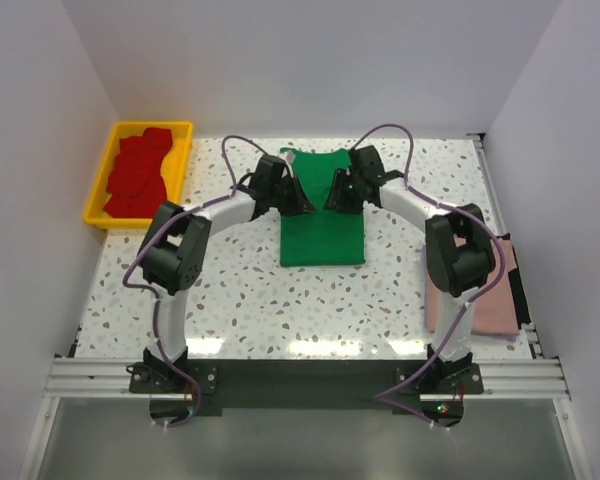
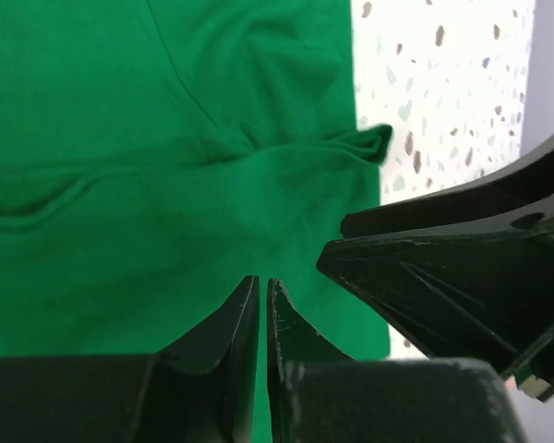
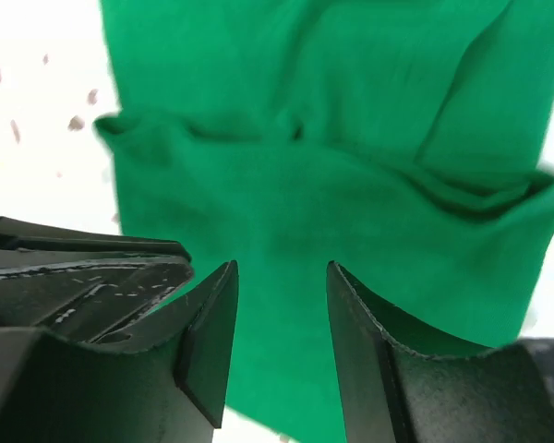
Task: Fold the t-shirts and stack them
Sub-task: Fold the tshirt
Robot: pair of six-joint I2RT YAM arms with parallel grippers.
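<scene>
The green t-shirt (image 1: 322, 235) lies mid-table as a narrow strip, its long axis running straight away from my bases. Both my tools hang over its far half. My left gripper (image 1: 298, 200) is just left of its middle, jaws pressed almost together with only a slit and no cloth visibly between. My right gripper (image 1: 338, 194) is at its right side, jaws spread and empty. The cloth sits directly beneath both (neither arm looks nearer). Well left of the shirt, red t-shirts (image 1: 135, 175) fill a yellow tray (image 1: 94, 200). Well right of it lies a pink t-shirt (image 1: 492, 300). Nothing stands in the way.
</scene>
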